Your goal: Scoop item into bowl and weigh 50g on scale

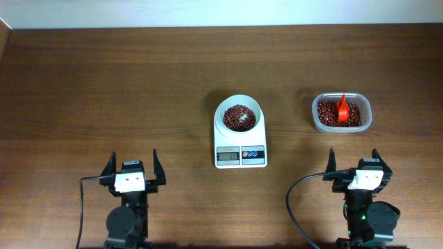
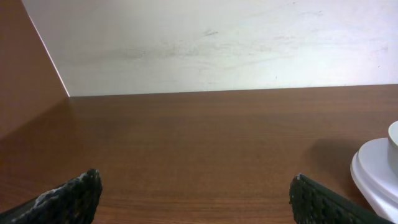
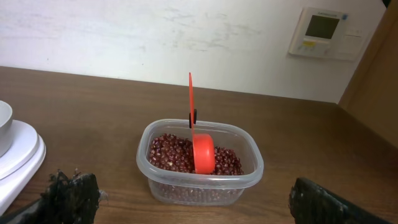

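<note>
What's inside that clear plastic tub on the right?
Small red-brown beans fill the tub, and an orange scoop stands in them, handle pointing up. The tub's floor is hidden beneath the beans.

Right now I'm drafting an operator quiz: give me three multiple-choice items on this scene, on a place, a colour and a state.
1. Where does the bowl stand? A on the scale; B beside the scale; C behind the scale.
2. What colour is the scoop in the tub? A blue; B red; C green.
3. How are the left fingers and right fingers? A shut on the scoop; B shut, empty; C open, empty.
Answers: 1 A, it sits on the platform; 2 B, red against the beans; 3 C, both pairs spread wide.
</note>
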You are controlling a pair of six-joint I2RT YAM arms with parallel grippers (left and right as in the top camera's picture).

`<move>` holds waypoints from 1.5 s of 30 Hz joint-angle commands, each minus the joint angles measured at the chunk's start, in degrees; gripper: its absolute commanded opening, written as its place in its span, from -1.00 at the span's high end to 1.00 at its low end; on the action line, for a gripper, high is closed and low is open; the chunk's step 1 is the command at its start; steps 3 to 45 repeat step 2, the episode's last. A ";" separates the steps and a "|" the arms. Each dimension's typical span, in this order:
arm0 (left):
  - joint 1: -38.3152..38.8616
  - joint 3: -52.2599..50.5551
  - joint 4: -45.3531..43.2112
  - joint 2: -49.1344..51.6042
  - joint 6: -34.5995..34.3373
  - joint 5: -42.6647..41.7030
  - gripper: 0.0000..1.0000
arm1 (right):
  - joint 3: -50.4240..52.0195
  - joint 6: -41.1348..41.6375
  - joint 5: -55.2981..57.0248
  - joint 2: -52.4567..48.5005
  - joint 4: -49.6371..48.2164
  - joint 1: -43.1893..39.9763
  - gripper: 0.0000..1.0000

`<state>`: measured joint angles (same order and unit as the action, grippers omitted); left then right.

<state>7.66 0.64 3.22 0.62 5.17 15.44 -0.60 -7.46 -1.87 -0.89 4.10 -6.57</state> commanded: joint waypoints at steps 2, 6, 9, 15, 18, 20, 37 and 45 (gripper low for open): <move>-0.37 -0.13 0.28 -0.28 0.94 -0.20 -0.98 | 0.28 0.42 0.20 0.70 0.26 -0.26 -0.97; -0.37 -0.13 0.28 -0.28 0.94 -0.20 -0.98 | 0.28 0.42 0.20 0.70 0.26 -0.26 -0.97; -0.37 -0.13 0.28 -0.28 0.94 -0.20 -0.98 | 0.28 0.42 0.20 0.70 0.26 -0.26 -0.97; -0.37 -0.13 0.28 -0.28 0.94 -0.20 -0.98 | 0.28 0.42 0.20 0.70 0.26 -0.26 -0.97; -0.37 -0.13 0.28 -0.28 0.94 -0.20 -0.98 | 0.28 0.42 0.20 0.70 0.26 -0.26 -0.97; -0.37 -0.13 0.28 -0.28 0.94 -0.20 -0.98 | 0.28 0.42 0.20 0.70 0.26 -0.26 -0.97; -0.37 -0.13 0.28 -0.28 0.94 -0.20 -0.98 | 0.28 0.42 0.20 0.70 0.26 -0.26 -0.97; -0.37 -0.13 0.28 -0.28 0.94 -0.20 -0.98 | 0.28 0.42 0.20 0.70 0.26 -0.26 -0.97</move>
